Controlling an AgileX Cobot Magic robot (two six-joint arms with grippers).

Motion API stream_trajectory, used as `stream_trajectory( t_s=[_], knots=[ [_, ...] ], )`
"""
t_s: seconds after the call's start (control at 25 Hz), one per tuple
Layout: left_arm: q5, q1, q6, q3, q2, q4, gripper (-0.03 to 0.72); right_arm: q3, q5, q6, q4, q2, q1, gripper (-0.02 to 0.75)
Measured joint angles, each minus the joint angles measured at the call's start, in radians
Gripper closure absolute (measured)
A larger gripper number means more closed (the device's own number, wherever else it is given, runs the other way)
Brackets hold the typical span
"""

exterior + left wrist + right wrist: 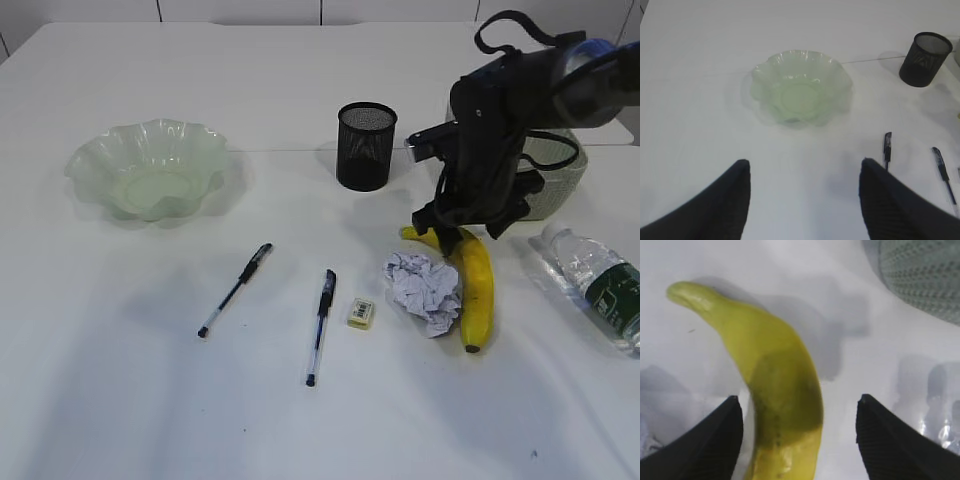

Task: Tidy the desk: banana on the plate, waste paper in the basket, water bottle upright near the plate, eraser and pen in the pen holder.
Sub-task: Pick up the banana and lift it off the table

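Observation:
A yellow banana (476,285) lies on the white table, and it fills the right wrist view (775,385). My right gripper (447,232) (797,405) is open, low over the banana's stem end, with a finger on either side. Crumpled waste paper (424,288) touches the banana's left side. A yellow eraser (361,313) and two black pens (320,325) (236,288) lie left of it. The green glass plate (148,170) (800,89) is far left. The black mesh pen holder (366,145) (925,59) stands at the back. A water bottle (600,285) lies on its side at right. My left gripper (802,172) is open and empty.
A pale mesh basket (555,175) (922,275) stands behind my right arm, partly hidden by it. The bottle also shows at the right wrist view's lower right (932,405). Both pens show at the right of the left wrist view (887,147) (943,172).

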Motion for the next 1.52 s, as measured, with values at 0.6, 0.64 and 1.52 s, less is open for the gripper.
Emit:
stream_trajectory(
  t_s=[0.6,0.64,1.52],
  knots=[
    [-0.036,0.000,0.007,-0.001,0.114,-0.003,0.214,-0.007,-0.029,0.003,0.024,0.034,-0.008,0.209],
    [-0.037,0.000,0.007,-0.001,0.114,-0.003,0.214,-0.009,-0.029,0.003,0.028,0.038,-0.008,0.209],
    [-0.038,0.000,0.007,-0.002,0.114,-0.005,0.234,-0.052,-0.029,0.003,0.063,0.075,-0.008,0.414]
  ],
)
